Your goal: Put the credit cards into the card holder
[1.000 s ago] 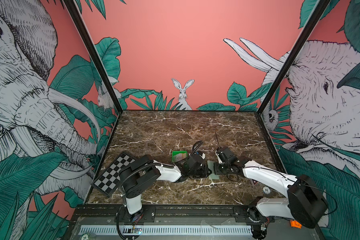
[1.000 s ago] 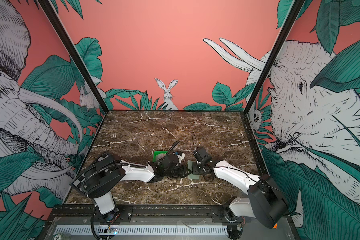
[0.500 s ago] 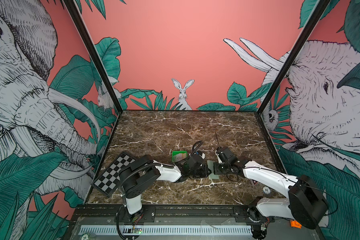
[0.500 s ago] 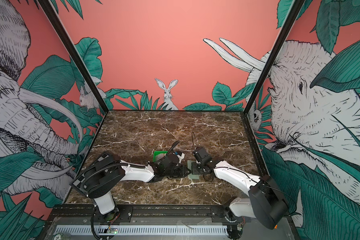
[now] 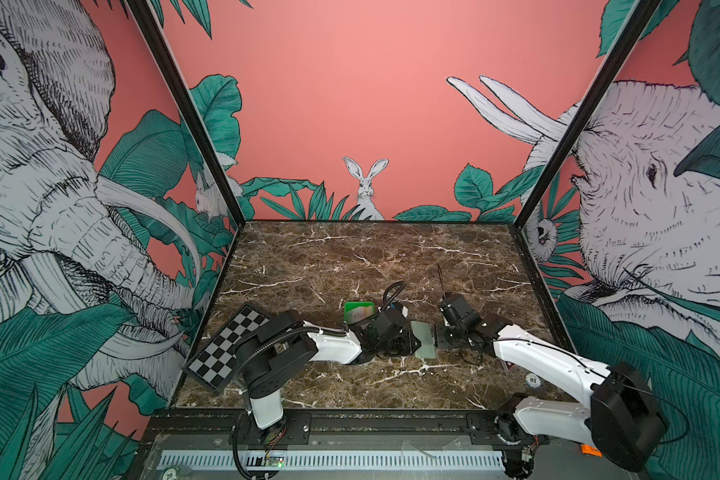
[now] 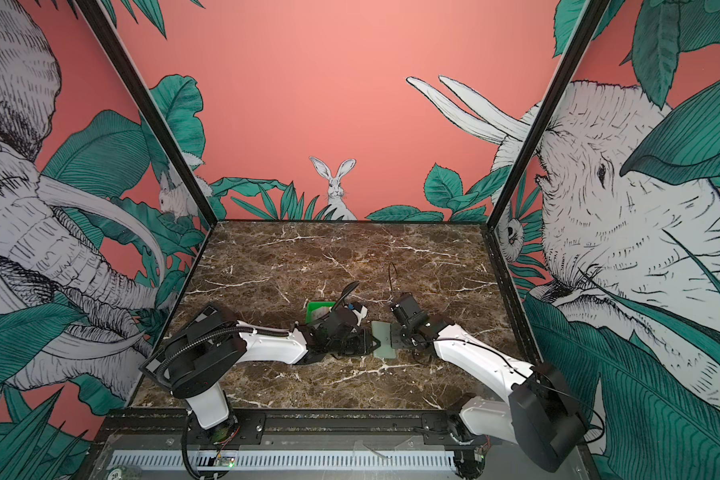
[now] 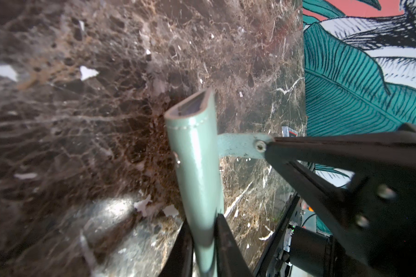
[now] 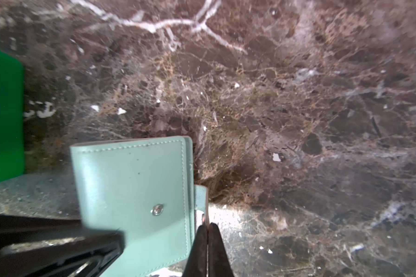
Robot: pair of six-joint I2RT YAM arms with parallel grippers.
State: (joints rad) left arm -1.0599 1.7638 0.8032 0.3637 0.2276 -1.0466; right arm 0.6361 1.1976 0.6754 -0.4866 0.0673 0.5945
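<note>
The card holder (image 5: 425,343), a pale sage-green wallet, is folded shut and held between both grippers at the table's middle front in both top views. My left gripper (image 7: 205,224) is shut on its spine edge, one finger on each side. My right gripper (image 8: 208,226) is shut on the snap strap tab (image 7: 243,145) that sticks out from the card holder (image 8: 135,187). The credit cards (image 5: 360,312) lie as pale and orange faces inside the bright green tray (image 5: 347,307), just behind the left gripper (image 5: 408,340).
A checkerboard (image 5: 225,349) leans at the table's left front edge. A small round token marked 10 (image 5: 533,379) lies by the right arm, and a small red-edged item (image 7: 289,131) lies near the right wall. The green tray's wall (image 8: 3,115) stands close beside the card holder.
Both arms stay almost where they were, on either side of the card holder. No movement of the card holder or the tray shows.
</note>
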